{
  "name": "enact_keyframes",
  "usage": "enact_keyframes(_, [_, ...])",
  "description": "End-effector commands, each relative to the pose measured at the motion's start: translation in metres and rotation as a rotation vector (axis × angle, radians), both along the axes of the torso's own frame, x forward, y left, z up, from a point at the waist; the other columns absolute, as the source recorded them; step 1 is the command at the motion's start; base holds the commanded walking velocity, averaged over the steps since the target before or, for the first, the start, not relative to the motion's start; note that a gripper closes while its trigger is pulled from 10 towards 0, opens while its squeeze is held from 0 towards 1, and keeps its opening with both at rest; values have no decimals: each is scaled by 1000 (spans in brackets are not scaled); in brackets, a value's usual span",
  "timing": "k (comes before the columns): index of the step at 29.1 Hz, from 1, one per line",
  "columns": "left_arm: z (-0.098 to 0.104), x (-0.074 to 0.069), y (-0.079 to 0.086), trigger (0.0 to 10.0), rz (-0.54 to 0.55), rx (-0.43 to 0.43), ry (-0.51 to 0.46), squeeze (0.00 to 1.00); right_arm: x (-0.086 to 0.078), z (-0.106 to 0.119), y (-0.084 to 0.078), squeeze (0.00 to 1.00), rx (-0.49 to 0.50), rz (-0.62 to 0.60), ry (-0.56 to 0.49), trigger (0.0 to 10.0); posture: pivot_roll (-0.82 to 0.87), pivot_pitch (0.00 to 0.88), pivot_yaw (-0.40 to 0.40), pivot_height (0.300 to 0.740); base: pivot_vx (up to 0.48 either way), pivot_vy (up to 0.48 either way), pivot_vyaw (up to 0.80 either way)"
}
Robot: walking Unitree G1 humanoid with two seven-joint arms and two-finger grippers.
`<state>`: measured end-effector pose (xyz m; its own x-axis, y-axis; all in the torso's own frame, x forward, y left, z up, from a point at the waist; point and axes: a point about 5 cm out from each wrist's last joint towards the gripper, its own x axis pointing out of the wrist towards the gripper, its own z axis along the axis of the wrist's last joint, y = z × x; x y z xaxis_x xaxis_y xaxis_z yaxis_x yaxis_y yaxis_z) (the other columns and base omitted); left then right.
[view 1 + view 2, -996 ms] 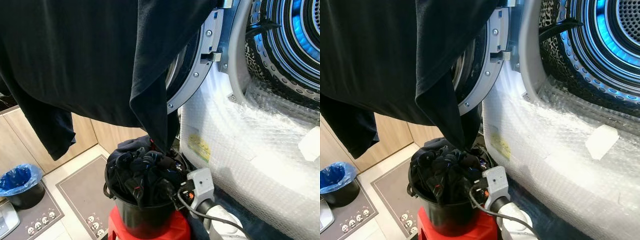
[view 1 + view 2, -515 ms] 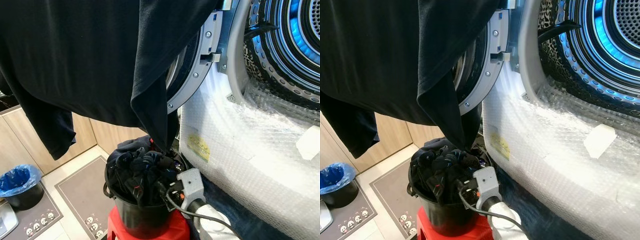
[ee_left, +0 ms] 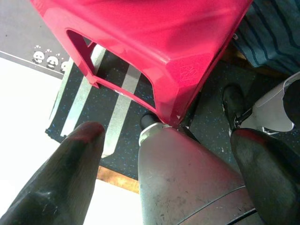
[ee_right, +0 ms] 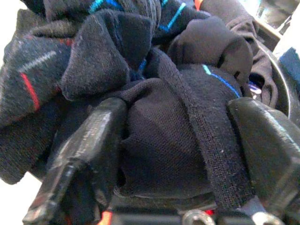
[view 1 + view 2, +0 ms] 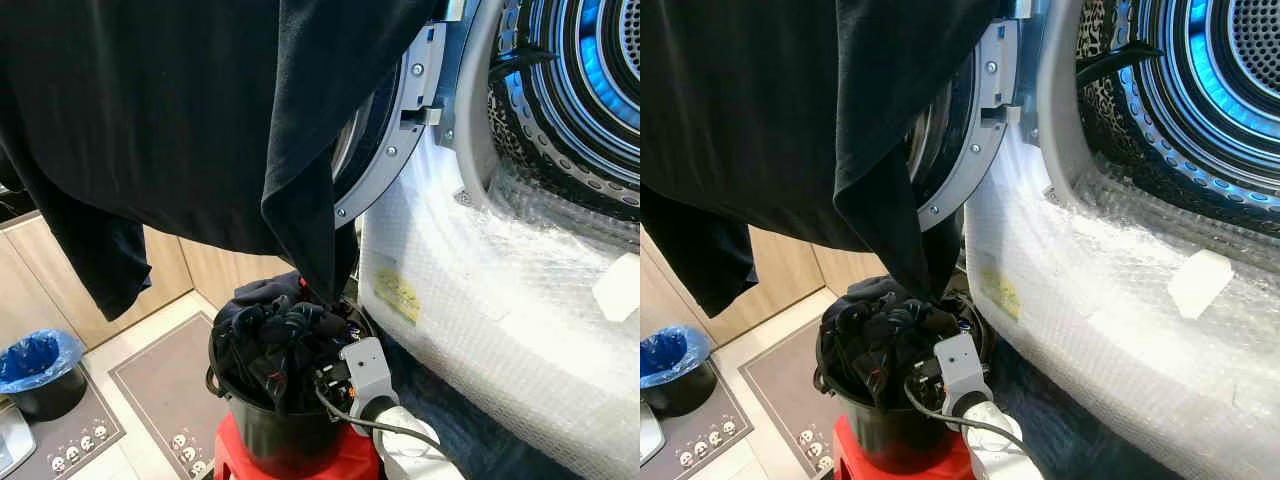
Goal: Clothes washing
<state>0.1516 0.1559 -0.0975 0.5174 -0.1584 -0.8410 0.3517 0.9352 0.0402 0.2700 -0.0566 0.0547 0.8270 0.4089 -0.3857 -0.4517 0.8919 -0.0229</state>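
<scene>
Right gripper [image 4: 178,140] is down in the black bucket [image 5: 280,435], fingers [image 4: 86,145] spread wide around a bunch of the dark clothes [image 4: 154,93], pressing into it but not clamped. Bucket sits on a red stool [image 3: 154,42] next to the open washer [image 5: 560,110], which is covered in bubble wrap. Big dark shirt [image 5: 170,120] hangs above. Left gripper [image 3: 168,154] hangs open by the stool's legs
</scene>
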Motion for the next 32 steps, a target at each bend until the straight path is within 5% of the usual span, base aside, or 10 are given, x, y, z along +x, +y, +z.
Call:
enact_keyframes(1, [-7, -18, 1, 10000, 16, 5, 68, 0, 2, -1, -1, 0, -12, 3, 6, 0, -8, 0, -11, 740, 0, 0, 0])
enact_keyframes(32, [-8, -21, -2, 10000, 14, 9, 78, 0, 3, 3, -3, 0, -5, 68, -23, 0, -4, 0, -33, 740, 0, 0, 0])
